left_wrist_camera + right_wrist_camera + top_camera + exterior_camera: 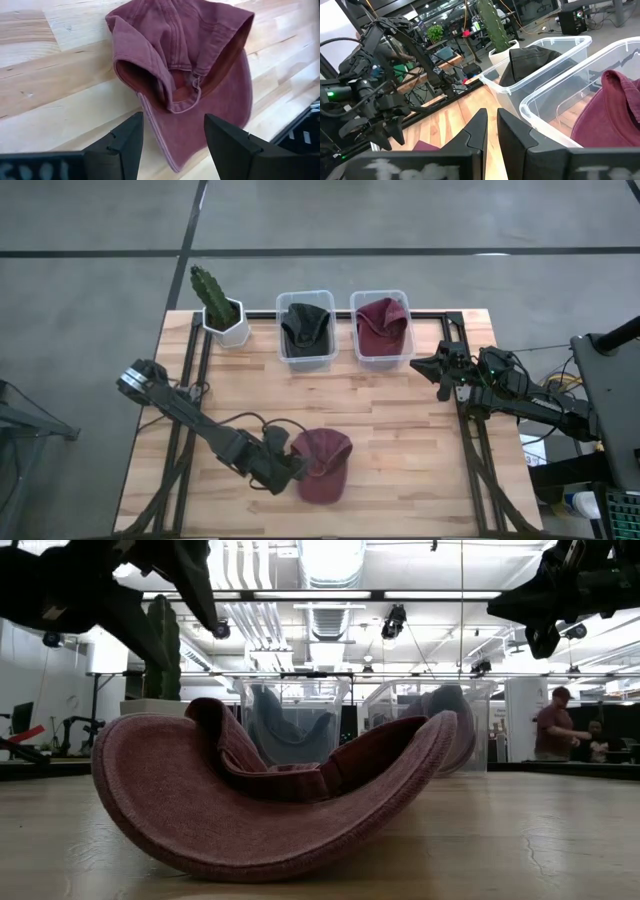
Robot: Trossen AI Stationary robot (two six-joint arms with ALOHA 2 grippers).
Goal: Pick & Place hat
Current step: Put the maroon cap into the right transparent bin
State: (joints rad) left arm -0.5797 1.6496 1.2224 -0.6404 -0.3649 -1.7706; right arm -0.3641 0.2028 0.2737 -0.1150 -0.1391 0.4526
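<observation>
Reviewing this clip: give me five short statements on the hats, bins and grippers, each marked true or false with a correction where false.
1. A maroon hat lies loose on the wooden table. True.
2. The left gripper is shut on that hat. False: its fingers are open, just short of the hat.
3. The two clear bins are empty. False: the left bin holds a dark hat and the right bin a second maroon hat.
4. A potted cactus stands at the table's far left corner. True.
5. The right gripper carries a hat. False: it is shut, holding nothing, near the right edge.
</observation>
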